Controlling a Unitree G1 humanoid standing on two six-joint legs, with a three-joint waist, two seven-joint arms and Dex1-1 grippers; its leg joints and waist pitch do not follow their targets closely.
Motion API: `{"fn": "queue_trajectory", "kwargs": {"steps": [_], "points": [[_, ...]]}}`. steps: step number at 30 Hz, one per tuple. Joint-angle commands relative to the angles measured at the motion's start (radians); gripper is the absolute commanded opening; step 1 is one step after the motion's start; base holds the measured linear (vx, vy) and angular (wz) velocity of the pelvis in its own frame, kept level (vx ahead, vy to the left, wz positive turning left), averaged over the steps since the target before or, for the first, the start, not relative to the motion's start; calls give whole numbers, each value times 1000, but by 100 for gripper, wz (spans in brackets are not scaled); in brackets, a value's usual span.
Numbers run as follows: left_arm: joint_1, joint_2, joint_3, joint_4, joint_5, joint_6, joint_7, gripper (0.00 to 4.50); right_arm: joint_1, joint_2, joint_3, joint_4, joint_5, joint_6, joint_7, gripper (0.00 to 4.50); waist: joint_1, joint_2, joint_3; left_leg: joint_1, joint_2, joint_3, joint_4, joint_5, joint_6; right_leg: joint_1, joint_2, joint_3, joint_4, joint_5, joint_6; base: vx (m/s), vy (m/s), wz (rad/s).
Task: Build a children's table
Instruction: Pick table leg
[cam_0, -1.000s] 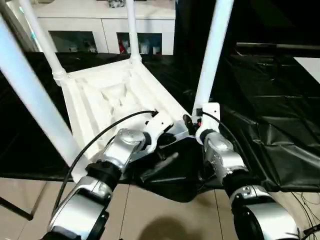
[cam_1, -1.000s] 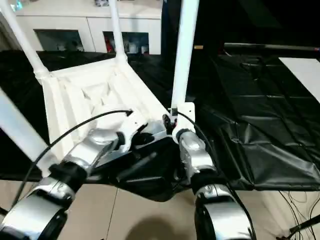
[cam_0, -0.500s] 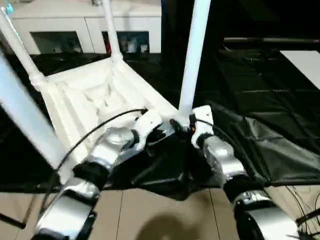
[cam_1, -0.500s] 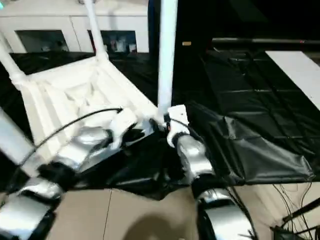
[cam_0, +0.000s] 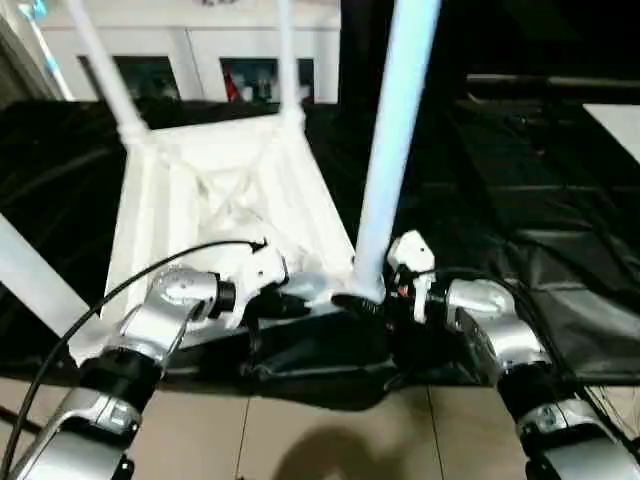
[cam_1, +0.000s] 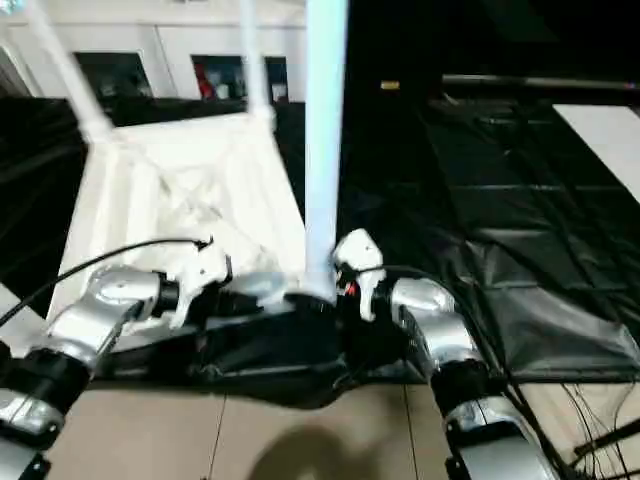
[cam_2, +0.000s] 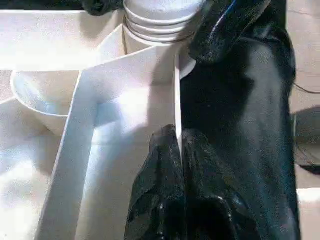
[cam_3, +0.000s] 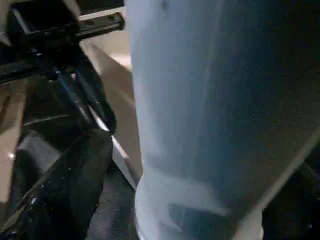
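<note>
My right claw (cam_0: 375, 300) has opened wide around the base of the near leg (cam_0: 392, 150), releasing it. My left claw (cam_2: 177, 145) stays closed, pinching the rim of the children's table (cam_0: 220, 190) beside that socket, so I judge the leg is seated.

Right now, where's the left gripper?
Left gripper is at the near edge of the upturned children's table, pinched shut on its rim wall beside the near-right leg socket.

Large table (cam_0: 560, 200) draped in crinkled black sheeting; white glass-door cabinet (cam_0: 200, 60) stood behind it against the far wall — beige tiled floor (cam_0: 330, 440) lay below.
</note>
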Motion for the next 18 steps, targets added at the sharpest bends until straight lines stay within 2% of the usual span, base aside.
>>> {"fn": "queue_trajectory", "kwargs": {"steps": [1,4,6,9,12,16,18], "points": [[12,15,-25,11,19,14,-18,0,6,-13,5,-19,10,10,18,414,4,-5,-54,0,17,6,-58,-169,51,54,-56,25,-62,-65,-254,0,0,0],[15,24,-23,0,15,22,-25,0,8,-24,5,-29,18,26,42,414,4,-6,-56,-2,14,6,-54,-142,58,57,-53,24,-57,-15,-259,0,0,0],[16,29,-16,-7,17,36,-24,0,10,-45,17,-27,-1,30,68,414,5,-4,-57,-2,14,6,-53,-135,61,57,-54,23,-56,1,-263,0,0,0],[13,29,-14,-1,17,37,-18,0,9,-50,13,-19,0,36,73,414,4,-4,-56,-4,13,6,-53,-140,63,58,-54,22,-57,-7,-263,0,0,0],[14,30,-16,-2,15,39,-21,0,7,-47,-1,-17,18,50,71,379,2,-3,-55,-2,13,6,-54,-156,57,57,-55,22,-61,-48,-259,0,0,0],[13,30,-20,-4,14,44,-25,0,9,-49,-5,-16,23,53,72,362,4,-3,-58,-1,14,6,-51,-137,58,58,-53,22,-56,-8,-266,0,0,0],[13,29,-21,-4,14,46,-25,0,10,-48,-8,-16,24,54,74,336,4,-3,-59,-2,13,6,-51,-130,61,59,-52,21,-55,10,-270,0,0,0]]}}
